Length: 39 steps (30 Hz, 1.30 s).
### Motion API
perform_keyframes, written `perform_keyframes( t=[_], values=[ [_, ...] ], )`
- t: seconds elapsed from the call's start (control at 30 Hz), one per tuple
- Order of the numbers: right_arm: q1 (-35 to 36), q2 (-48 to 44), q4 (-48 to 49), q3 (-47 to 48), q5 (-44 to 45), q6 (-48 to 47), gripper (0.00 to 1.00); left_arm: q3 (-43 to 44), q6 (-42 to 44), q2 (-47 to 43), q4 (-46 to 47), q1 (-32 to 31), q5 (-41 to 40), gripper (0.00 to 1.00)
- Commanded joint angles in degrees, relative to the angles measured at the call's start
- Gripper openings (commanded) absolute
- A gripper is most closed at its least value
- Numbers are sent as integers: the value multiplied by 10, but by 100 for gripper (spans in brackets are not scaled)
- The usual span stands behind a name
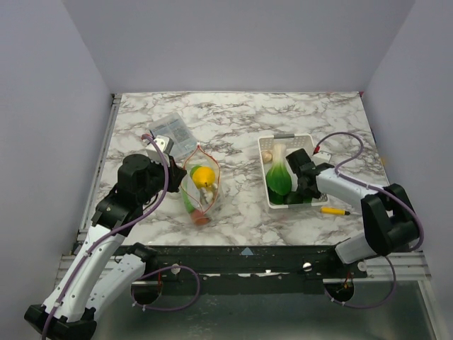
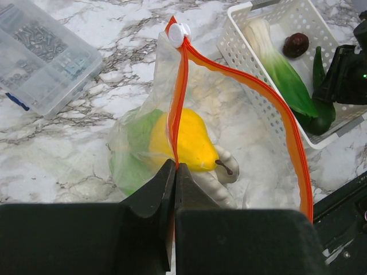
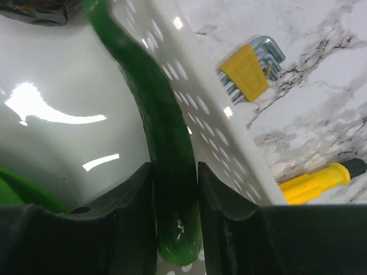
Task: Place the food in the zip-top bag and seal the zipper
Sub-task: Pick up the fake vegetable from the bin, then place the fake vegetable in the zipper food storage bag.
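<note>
Cucumber (image 3: 153, 114) tight along basket (image 3: 209, 123) wall
Reaching in, right gripper (image 3: 175, 192) grips it; left of basket, left gripper (image 2: 175, 175) pinches zipper (image 2: 179, 97).

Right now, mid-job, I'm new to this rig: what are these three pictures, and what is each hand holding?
These are two robot arms bolted at the near edge of a white marble-patterned table. The wide picture looks down from above and behind them; the other two come from a camera on each wrist. The left hand is shut on the orange-red zipper strip of a clear soft plastic bag, which already contains a yellow pear-shaped toy. The right hand is inside a white perforated plastic basket, its fingers pressed against both sides of a dark green plastic toy cucumber. A clear box of small parts and a yellow-handled tool also lie on the table.
</note>
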Motion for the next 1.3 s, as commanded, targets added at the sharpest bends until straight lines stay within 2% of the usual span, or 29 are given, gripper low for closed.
perform_keyframes(
  t=[0.0,0.07,0.23,0.43,0.57,0.7,0.87,0.97,1.07,1.27],
  values=[
    [1,40,23,13,-10,-4,38,-2,2,-1,17,4,18,0],
    [1,48,29,18,-14,-10,37,-2,2,1,16,4,17,0],
    [2,31,21,34,-10,-27,25,-3,2,3,17,4,18,0],
    [2,-70,15,48,-20,-69,16,-1,0,9,17,5,22,0],
    [1,-152,33,51,-73,-125,12,-2,0,9,18,6,22,0],
    [2,-229,77,46,-204,-168,9,-2,-1,9,19,8,25,0],
    [2,-268,210,19,-532,-144,9,-2,-1,9,18,9,25,0],
    [10,-246,355,-11,-730,-57,8,-2,-1,9,18,9,24,0],
    [55,-235,464,-29,-778,1,8,-2,-1,10,19,9,24,0],
    [173,-196,511,1,-735,23,8,-2,-1,12,18,9,23,0]
  ],
)
